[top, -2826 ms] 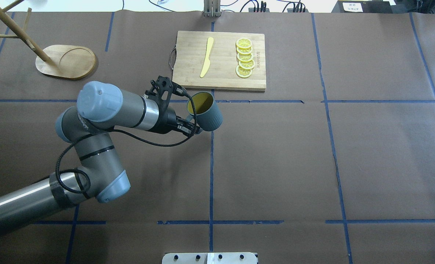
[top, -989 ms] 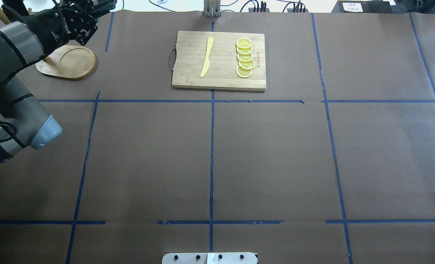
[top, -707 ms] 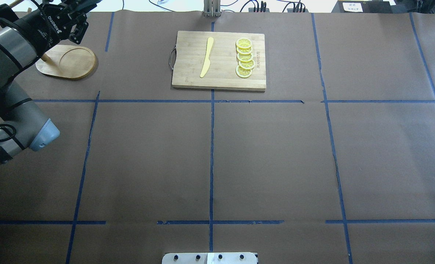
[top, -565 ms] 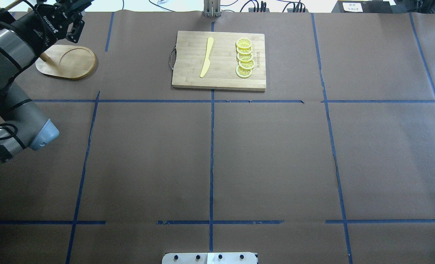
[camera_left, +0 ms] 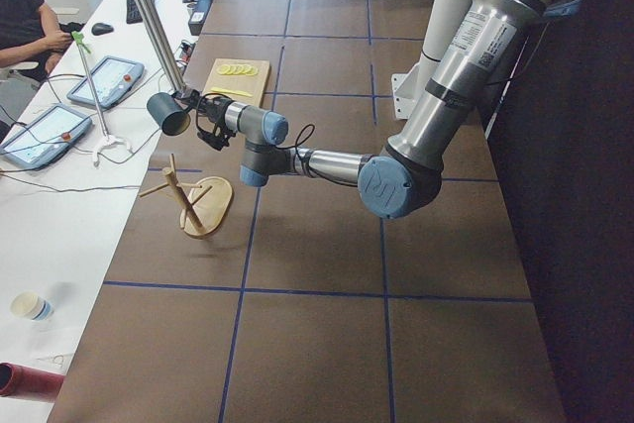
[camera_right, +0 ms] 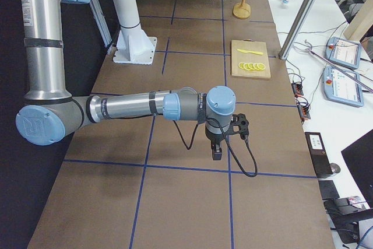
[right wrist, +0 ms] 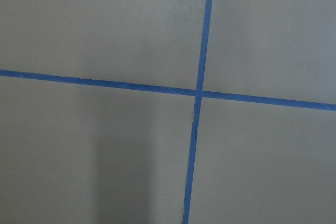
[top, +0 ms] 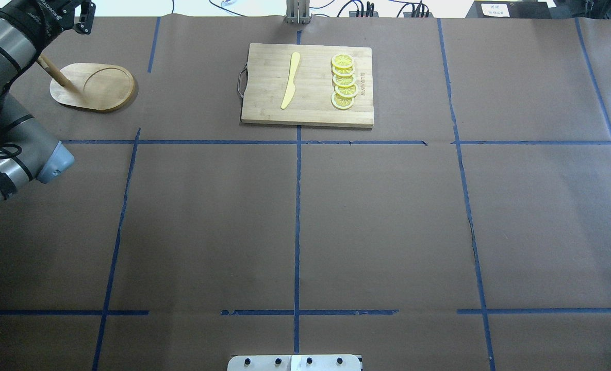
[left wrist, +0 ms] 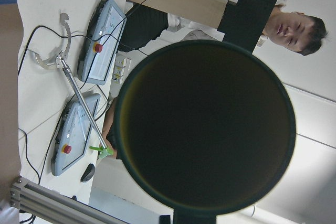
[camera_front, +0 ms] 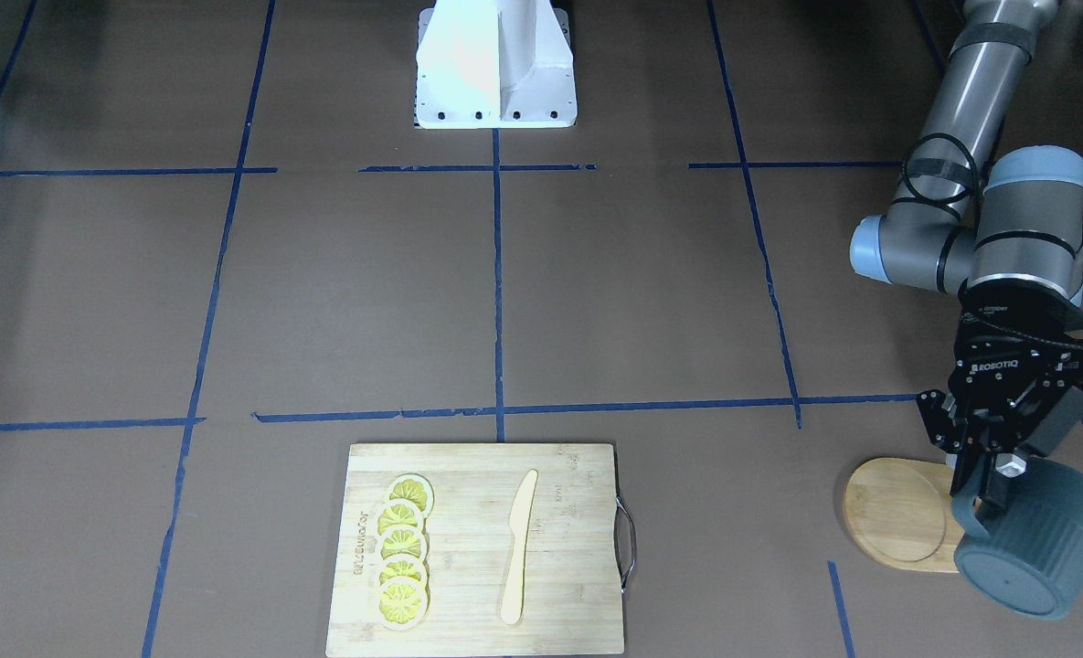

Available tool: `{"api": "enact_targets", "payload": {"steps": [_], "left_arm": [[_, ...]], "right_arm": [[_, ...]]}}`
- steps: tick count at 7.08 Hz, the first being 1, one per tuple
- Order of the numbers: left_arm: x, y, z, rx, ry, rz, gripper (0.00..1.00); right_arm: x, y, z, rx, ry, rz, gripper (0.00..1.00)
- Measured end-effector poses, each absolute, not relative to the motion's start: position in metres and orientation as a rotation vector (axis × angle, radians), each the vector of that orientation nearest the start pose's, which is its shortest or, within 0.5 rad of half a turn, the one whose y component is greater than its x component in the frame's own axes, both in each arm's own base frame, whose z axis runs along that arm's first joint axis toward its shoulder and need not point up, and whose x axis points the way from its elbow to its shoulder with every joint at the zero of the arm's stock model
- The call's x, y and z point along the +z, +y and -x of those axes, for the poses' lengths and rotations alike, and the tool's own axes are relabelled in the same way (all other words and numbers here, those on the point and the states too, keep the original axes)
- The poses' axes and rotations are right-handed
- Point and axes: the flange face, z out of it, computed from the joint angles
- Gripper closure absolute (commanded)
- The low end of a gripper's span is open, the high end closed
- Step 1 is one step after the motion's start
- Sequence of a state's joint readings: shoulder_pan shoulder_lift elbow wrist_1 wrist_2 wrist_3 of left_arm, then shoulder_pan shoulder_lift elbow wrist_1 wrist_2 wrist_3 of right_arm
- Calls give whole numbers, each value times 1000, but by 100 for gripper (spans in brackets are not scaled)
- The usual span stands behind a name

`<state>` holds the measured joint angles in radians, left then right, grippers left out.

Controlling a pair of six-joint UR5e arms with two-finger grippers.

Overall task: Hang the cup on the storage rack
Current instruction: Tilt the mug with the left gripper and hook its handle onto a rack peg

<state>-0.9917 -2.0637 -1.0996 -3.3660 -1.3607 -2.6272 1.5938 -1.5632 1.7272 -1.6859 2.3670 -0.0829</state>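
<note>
While our left gripper (camera_front: 987,484) clasps the cup (camera_front: 1039,548) aloft near the storage rack (camera_front: 897,516), the right gripper (camera_right: 217,154) is open.

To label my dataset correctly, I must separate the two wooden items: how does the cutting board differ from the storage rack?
The cutting board is a flat rectangle; the storage rack has an oval base with a post and pegs. The cutting board carries lemon slices and a yellow knife; the storage rack carries nothing, as the left end effector holds the cup. Both are light bamboo.
</note>
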Motion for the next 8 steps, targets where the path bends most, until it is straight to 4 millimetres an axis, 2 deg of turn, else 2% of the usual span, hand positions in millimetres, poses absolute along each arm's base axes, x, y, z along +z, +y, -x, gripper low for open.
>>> {"api": "enact_targets", "payload": {"steps": [3, 4, 6, 8], "left_arm": [[437, -648, -228, -1615, 2125, -56, 100], [442, -648, -227, -1628, 2132, -34, 100], [450, -640, -223, -1627, 2176, 22, 100], [471, -627, -214, -1625, 2181, 39, 100]], "right_arm": [[583, -496, -74, -80, -791, -98, 1], [582, -497, -74, -81, -791, -100, 1], [580, -499, -74, -83, -790, -104, 1], [579, -499, -74, -85, -790, -106, 1]]}}
